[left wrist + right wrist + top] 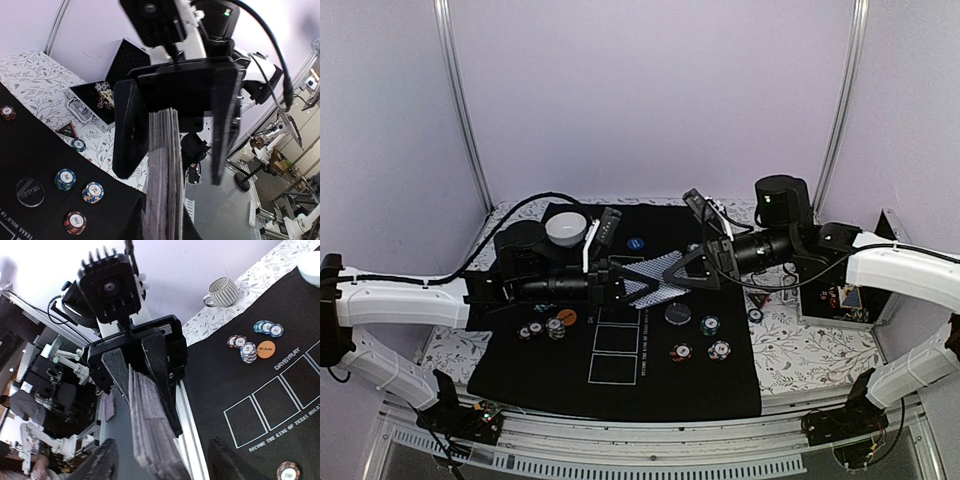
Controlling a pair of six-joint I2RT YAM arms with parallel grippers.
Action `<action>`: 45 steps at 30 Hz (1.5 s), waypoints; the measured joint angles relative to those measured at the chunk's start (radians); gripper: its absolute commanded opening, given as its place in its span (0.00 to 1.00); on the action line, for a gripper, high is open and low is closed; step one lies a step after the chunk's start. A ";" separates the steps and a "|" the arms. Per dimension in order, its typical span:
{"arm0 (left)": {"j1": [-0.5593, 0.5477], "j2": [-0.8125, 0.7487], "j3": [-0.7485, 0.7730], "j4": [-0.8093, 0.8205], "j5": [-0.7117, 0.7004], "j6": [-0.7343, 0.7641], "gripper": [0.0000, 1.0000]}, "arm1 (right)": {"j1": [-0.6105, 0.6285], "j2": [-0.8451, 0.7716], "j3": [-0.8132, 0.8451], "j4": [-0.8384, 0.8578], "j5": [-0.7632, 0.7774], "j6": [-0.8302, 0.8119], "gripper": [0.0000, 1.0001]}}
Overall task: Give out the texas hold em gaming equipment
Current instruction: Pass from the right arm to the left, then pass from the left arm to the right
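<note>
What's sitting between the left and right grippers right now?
Only the deck of playing cards, in mid-air over the black mat. The top view shows it spanning left gripper to right gripper.

Both arms reach in from the sides. The left arm (410,300) and the right arm (900,268) lie nearly level, forearms pointing at each other, so the two wrists face nose to nose above the middle of the table. On my left gripper (147,415) the jaws are open around a deck of playing cards (152,455). My right gripper (172,177) straddles the same deck with its jaws spread, and I see a gap on each side between finger and cards.
</note>
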 measured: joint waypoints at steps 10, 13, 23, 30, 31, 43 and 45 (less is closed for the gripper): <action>0.003 0.000 0.091 -0.142 0.086 -0.037 0.00 | 0.001 -0.489 -0.337 0.161 0.224 -0.628 0.99; 0.003 0.004 0.123 -0.155 0.131 -0.045 0.00 | 0.003 -0.512 -0.405 0.246 0.230 -0.836 0.99; 0.003 0.042 0.178 -0.186 0.252 -0.068 0.00 | 0.016 -0.309 -0.388 0.309 0.213 -1.213 0.99; 0.003 0.086 0.197 -0.204 0.299 -0.082 0.00 | 0.054 -0.250 -0.346 0.381 0.164 -1.256 0.99; 0.003 0.091 0.201 -0.206 0.304 -0.083 0.00 | 0.056 -0.246 -0.346 0.385 0.158 -1.257 0.99; 0.003 0.123 0.235 -0.209 0.341 -0.087 0.00 | 0.061 -0.193 -0.333 0.412 0.099 -1.250 0.91; 0.003 0.132 0.237 -0.210 0.342 -0.088 0.00 | 0.063 -0.183 -0.330 0.423 0.098 -1.244 0.91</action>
